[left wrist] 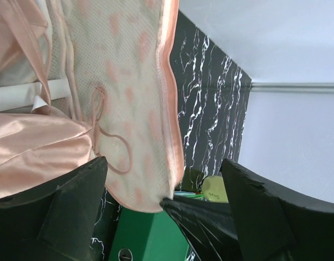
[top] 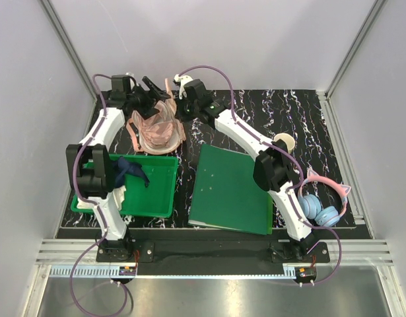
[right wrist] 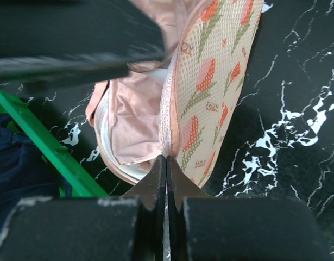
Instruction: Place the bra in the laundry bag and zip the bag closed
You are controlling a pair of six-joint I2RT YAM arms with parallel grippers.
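Peach laundry bag (right wrist: 210,92), one, pinched by right tool (right wrist: 165,163); pink bra (left wrist: 36,147), one.

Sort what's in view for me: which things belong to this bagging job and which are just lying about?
Job: bra, at the bag's opening; bag, not zipped; right gripper, shut on the bag's rim; left gripper, open by the bag.
Lying about: green bin with a blue cloth; green folder; headphones; pale roll.
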